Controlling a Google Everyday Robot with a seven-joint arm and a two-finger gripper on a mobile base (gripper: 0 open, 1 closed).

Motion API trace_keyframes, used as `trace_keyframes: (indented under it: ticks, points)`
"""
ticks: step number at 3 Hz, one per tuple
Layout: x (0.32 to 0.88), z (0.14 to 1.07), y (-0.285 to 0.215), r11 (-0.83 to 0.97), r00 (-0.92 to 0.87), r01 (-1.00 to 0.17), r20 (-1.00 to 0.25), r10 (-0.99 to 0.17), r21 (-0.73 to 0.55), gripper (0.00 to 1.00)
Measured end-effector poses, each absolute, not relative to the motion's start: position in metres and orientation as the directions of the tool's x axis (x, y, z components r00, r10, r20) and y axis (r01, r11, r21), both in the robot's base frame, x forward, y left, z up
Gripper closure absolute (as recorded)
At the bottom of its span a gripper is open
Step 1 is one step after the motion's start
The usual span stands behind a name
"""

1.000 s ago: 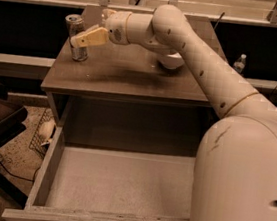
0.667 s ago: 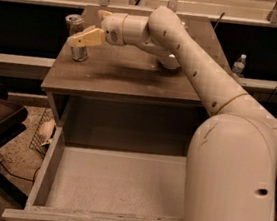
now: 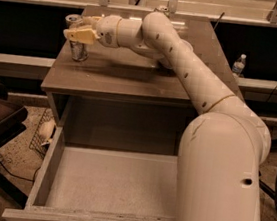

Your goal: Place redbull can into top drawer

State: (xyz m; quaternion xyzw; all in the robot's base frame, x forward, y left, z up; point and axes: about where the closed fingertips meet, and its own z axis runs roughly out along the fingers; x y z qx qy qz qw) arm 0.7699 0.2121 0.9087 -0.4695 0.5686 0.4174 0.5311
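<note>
Gripper (image 3: pixel 81 35) at the redbull can (image 3: pixel 78 52), ten o'clock; its claw is partly open and closing. A glancing hold could topple it, short of the top drawer (image 3: pixel 114 182).

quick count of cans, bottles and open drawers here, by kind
cans: 2, the slim can at the tool on the left of the cabinet top, and a second can at its back edge
bottles: 1, the bottle right of the cabinet
open drawers: 1, the drawer
total: 4

High over-shoulder view, pincer (image 3: pixel 80 35) far left
</note>
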Motion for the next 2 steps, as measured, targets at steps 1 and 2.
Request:
trace_keyframes:
  ticks: [1, 2]
  points:
    - [0.7687, 0.9082, 0.2153, 0.206, 0.004, -0.978, -0.996, -0.091, -0.023, 0.65]
    - [0.7675, 0.9078, 0.2186, 0.202, 0.004, -0.979, -0.996, -0.09, -0.022, 0.88]
